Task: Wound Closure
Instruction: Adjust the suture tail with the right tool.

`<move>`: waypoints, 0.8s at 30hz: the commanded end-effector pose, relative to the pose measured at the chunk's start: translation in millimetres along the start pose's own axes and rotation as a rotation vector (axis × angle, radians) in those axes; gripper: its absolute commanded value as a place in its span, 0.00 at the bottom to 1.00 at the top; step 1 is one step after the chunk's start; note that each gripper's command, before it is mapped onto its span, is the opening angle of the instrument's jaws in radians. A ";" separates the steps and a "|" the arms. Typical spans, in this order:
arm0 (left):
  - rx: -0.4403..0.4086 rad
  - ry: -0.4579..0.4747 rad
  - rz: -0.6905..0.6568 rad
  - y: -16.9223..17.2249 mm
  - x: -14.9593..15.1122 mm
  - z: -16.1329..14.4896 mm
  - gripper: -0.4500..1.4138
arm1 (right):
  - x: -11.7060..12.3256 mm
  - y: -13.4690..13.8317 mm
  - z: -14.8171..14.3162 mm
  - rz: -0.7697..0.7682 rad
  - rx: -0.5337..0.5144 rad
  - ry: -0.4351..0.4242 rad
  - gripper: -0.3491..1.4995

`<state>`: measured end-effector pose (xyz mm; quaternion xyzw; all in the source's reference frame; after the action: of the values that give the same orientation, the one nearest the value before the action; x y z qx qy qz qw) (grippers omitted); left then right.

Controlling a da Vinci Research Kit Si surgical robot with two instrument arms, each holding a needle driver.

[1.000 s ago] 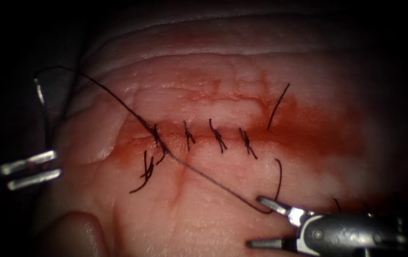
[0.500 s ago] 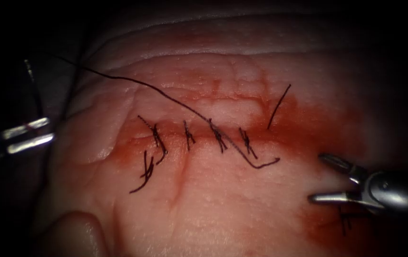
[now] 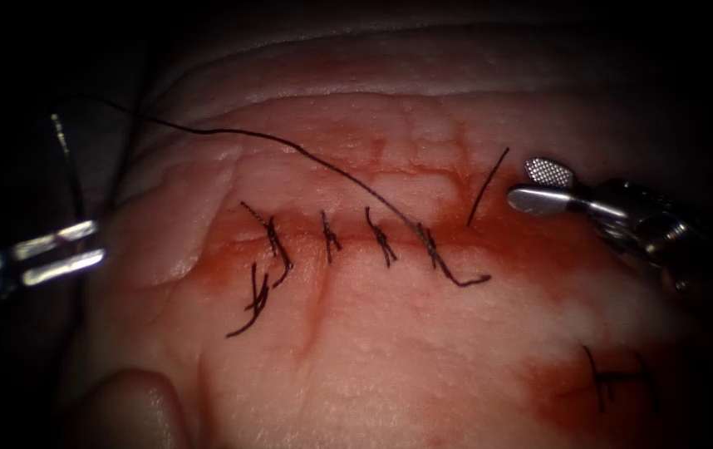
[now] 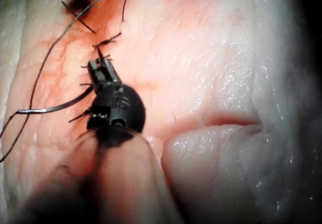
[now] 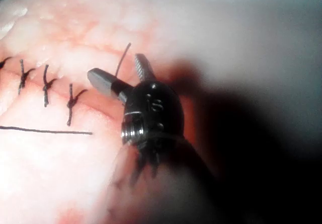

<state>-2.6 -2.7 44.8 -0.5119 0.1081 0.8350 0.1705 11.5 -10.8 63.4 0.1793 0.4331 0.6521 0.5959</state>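
Left pincer holds the needle off the tissue's left edge; right pincer gapes empty near the cut's right end.

At far left the left arm's slim steel pincer (image 3: 61, 252) looks closed on the thin curved steel needle (image 3: 64, 154), seemingly near its lower end, though the dim edge makes that grip uncertain; the needle stands clear of the tissue. From there the fine black thread (image 3: 307, 158) trails rightward over the pale pink pork tissue (image 3: 390, 366), crossing the red, horizontal, stitched cut (image 3: 356, 237) and entering the tissue just below it. Further right, the right arm's steel pincer (image 3: 539, 185) hangs wide open, holding nothing, beside the thread's short tail. The thread is limp and light, best taken near its free end; the needle is stiff and slippery.
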 end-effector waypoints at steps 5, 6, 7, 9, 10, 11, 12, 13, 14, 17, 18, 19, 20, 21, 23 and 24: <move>-0.007 0.004 -0.004 0.8 0.2 0.7 0.00 | -1.0 1.6 3.0 0.040 -0.013 -0.007 0.71; -0.008 0.005 -0.004 0.9 0.3 0.7 0.00 | -0.9 1.8 3.3 0.045 -0.017 -0.007 0.71; -0.007 0.005 -0.003 1.0 0.3 0.7 0.00 | -0.9 2.0 3.7 0.050 -0.022 -0.005 0.71; -0.008 0.007 -0.003 1.0 0.3 0.7 0.00 | -0.8 2.2 4.2 0.060 -0.017 -0.006 0.72; -0.008 0.006 -0.003 1.0 0.4 0.7 0.00 | -0.7 2.3 4.5 0.061 -0.018 -0.004 0.73; -0.012 0.007 -0.003 1.1 0.4 0.7 0.00 | -0.7 2.3 4.7 0.061 -0.016 -0.005 0.74; -0.011 0.007 -0.002 1.1 0.4 0.7 0.00 | -0.6 2.1 5.0 0.062 -0.010 -0.011 0.75; -0.011 0.007 -0.002 1.1 0.4 0.7 0.00 | -0.6 2.1 5.0 0.062 -0.010 -0.011 0.75; -0.011 0.007 -0.002 1.1 0.4 0.7 0.00 | -0.6 2.0 5.0 0.063 -0.010 -0.011 0.72; -0.011 0.007 -0.002 1.1 0.3 0.7 0.00 | -0.7 1.5 5.1 0.065 0.004 -0.020 0.54; -0.011 0.007 -0.002 1.1 0.3 0.7 0.00 | -0.7 1.4 5.1 0.072 0.004 -0.020 0.36; -0.011 0.007 -0.002 1.1 0.3 0.7 0.00 | -0.6 1.3 5.0 0.073 0.003 -0.017 0.00; -0.011 0.007 -0.002 1.1 0.3 0.7 0.00 | -0.6 1.2 5.0 0.068 -0.007 -0.015 0.00; -0.011 0.007 -0.002 1.1 0.3 0.7 0.00 | -0.6 1.1 4.9 0.069 -0.015 -0.011 0.00; -0.011 0.007 -0.002 1.1 0.3 0.7 0.00 | -0.2 1.0 4.9 0.075 -0.026 0.002 0.00; -0.011 0.007 -0.002 1.1 0.3 0.7 0.00 | -0.1 0.9 4.8 0.077 -0.031 0.003 0.00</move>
<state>-3.2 -3.2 44.3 -0.5154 0.1036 0.8339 0.1684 13.9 -9.0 66.3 0.1854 0.4154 0.6825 0.5721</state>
